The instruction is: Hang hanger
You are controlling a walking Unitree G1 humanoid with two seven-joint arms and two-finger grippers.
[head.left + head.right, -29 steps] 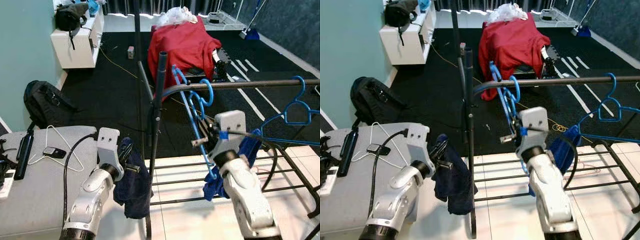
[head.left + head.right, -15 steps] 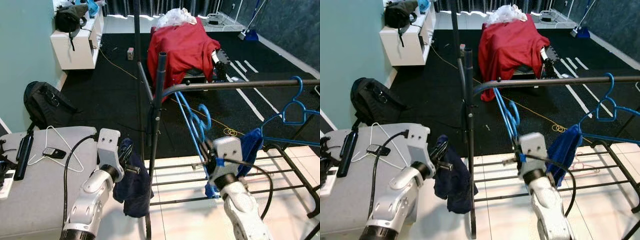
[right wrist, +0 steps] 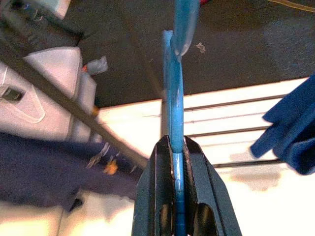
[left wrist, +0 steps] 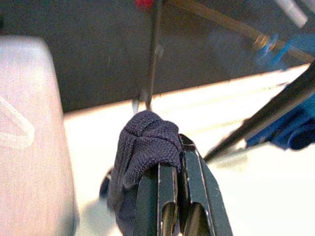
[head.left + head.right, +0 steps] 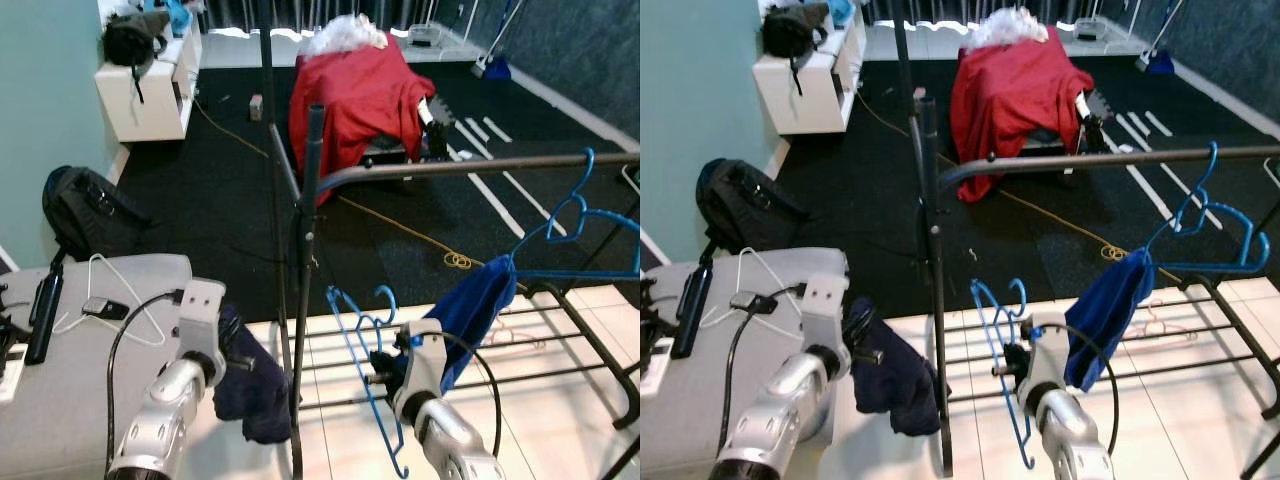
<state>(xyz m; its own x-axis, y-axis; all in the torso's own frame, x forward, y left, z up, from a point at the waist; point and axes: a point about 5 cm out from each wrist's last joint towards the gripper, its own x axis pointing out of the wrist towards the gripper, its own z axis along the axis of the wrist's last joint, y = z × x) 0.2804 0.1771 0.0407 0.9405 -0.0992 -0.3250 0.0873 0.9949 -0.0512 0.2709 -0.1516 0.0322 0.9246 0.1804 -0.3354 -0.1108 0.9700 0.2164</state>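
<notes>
Right claw (image 3: pixel 176 194) gripping blue hanger (image 5: pixel 365 375), below rail (image 5: pixel 470 166)

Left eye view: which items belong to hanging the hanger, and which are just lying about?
Job:
- blue plastic hanger in right gripper
- dark metal rack rail
- navy cloth in left gripper

Lying about:
- white wire hanger
- black backpack
- red cover

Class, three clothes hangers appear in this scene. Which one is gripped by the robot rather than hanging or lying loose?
The blue plastic hanger clamped in the right gripper, held below the rail. The other blue hanger hangs on the dark metal rail; the white wire hanger lies on the grey surface.
</notes>
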